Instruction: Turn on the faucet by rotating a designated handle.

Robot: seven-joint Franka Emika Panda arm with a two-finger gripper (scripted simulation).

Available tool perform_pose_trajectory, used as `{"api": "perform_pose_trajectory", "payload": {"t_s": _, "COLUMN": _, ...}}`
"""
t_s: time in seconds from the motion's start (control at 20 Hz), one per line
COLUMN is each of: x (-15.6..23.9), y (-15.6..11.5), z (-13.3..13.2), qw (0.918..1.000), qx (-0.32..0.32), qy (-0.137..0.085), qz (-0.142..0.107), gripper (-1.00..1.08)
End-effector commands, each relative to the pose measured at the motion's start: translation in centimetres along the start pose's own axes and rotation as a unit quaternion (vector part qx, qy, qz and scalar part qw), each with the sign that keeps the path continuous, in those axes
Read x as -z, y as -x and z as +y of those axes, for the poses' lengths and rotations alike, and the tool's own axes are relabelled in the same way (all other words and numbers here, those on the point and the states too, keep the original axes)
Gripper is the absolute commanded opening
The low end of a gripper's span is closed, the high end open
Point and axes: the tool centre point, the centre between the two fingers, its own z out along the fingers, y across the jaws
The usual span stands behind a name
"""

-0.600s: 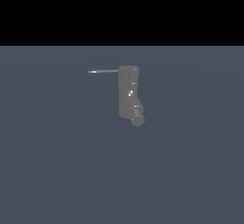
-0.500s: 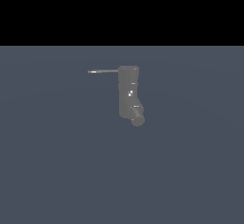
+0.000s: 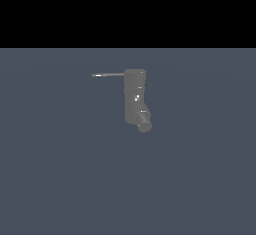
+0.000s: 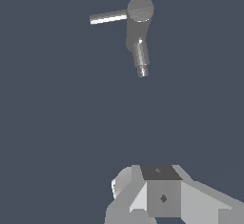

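Handle (image 3: 108, 74): thin stiff rod projecting toward the exterior view's left from the top of the faucet (image 3: 135, 96), mid-bench. We judge it rigid, pivoting; push near its lighter tip. Gripper well apart; jaw state not discernible.

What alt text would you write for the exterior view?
A grey faucet stands alone on a flat blue-grey floor, with a thin handle sticking out from its top toward the exterior view's left. The background above is black; no arm shows.
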Motion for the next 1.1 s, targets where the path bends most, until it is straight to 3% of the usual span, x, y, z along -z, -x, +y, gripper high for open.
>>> {"api": "perform_pose_trajectory", "payload": {"t_s": 0.0, "x": -0.6, "y": -0.3, "z": -0.6, "qw": 0.9999, "qx": -0.013, "qy": 0.0, "qz": 0.0, "gripper": -1.0}}
{"api": "perform_pose_trajectory", "payload": {"t_s": 0.5, "x": -4.2, "y": -3.1, "z": -4.4, "qw": 0.9951, "qx": -0.099, "qy": 0.001, "qz": -0.001, "gripper": -1.0}}
{"api": "perform_pose_trajectory", "payload": {"t_s": 1.05, "x": -9.0, "y": -7.8, "z": -8.6, "qw": 0.9773, "qx": -0.212, "qy": 0.002, "qz": -0.002, "gripper": -1.0}}
